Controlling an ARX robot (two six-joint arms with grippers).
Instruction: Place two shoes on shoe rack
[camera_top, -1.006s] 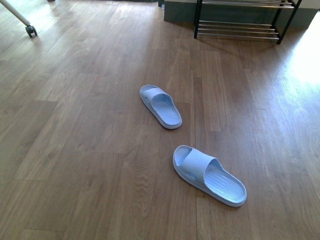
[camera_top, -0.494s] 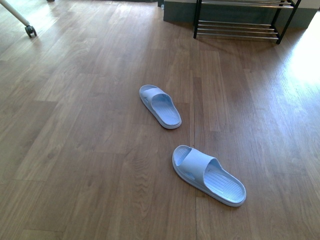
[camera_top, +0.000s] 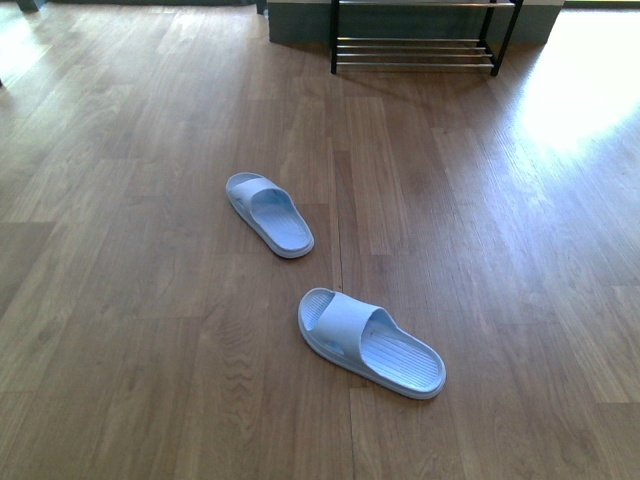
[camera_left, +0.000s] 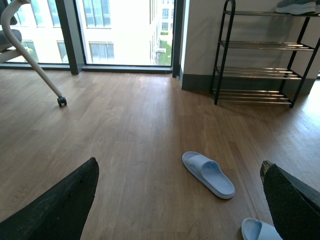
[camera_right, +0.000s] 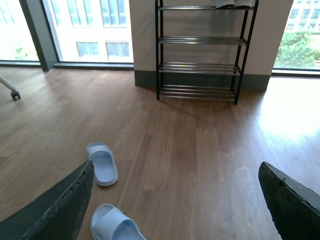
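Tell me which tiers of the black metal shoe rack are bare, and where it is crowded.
The black metal shoe rack with chrome bars has three lower tiers bare, end to end. Its top tier holds grey shoes at one end. The wooden floor up to the farther light blue slide sandal is open.

The farther slide lies left of the nearer slide; shoe rack stands beyond, seemingly against the wall.
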